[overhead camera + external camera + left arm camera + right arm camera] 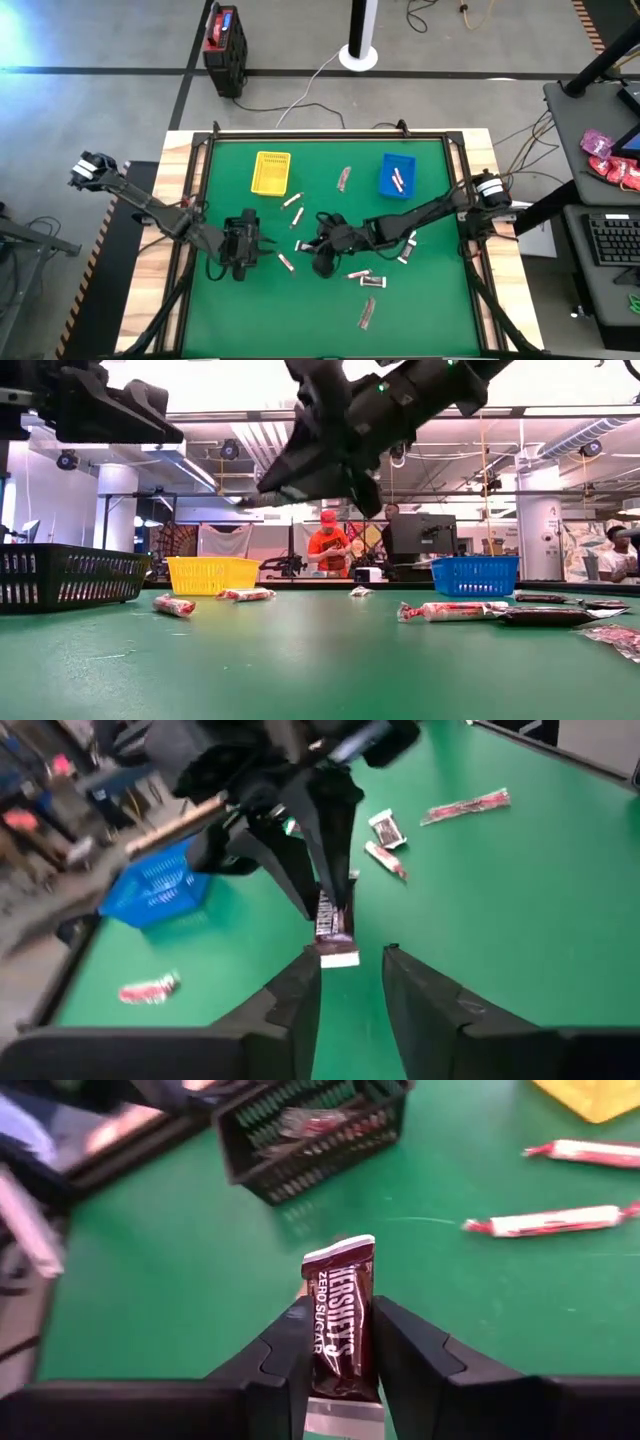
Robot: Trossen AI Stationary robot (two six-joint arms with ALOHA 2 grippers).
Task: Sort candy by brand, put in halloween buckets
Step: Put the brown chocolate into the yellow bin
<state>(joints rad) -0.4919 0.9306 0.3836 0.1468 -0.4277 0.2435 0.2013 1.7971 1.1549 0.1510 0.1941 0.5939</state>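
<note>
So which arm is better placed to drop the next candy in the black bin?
Right: its end effector is shut on a brown Hershey's bar facing the black bin. The left end effector is open, empty.

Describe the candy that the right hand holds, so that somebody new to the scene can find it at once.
Start at the green table and go to its middle, where the right hand hangs. Pinched upright in it is a dark brown Hershey's Zero Sugar bar. Unlike the whitish candies with red ends lying flat on the table, it stands lifted off the surface.
</note>
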